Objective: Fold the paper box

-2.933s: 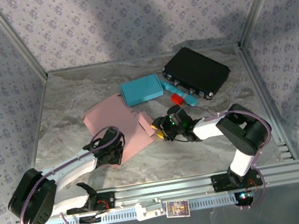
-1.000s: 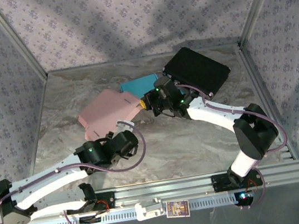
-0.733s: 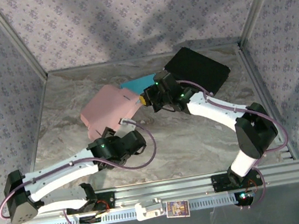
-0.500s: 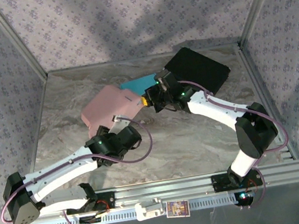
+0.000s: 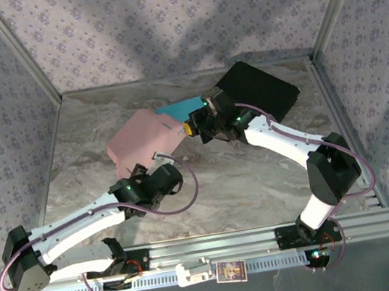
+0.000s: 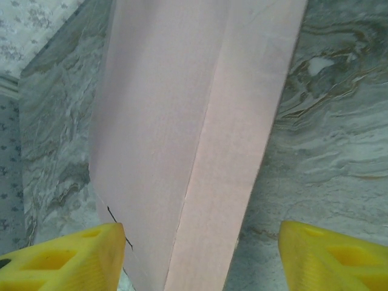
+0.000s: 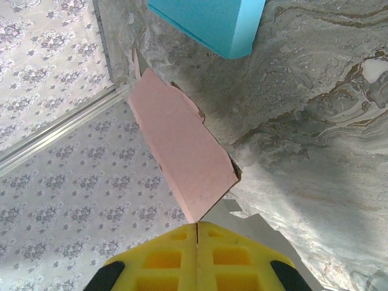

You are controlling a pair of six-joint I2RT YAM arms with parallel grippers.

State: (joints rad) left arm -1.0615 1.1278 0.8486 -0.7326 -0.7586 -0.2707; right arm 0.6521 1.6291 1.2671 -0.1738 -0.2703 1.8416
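A grey, marble-veined surface [image 5: 258, 180] is seen. The pink paper box [image 5: 139, 140], matte and creased straight down its middle, is laid left of centre. A black rectangular case [image 5: 263, 90] is set at the far right, with a smooth teal box [image 5: 178, 108] between it and the pink sheet. A pink flap is pinched in the closed yellow jaws of the right gripper [image 7: 198, 227]. The left gripper [image 6: 200, 242] is held at the box's near end, jaws spread wide.
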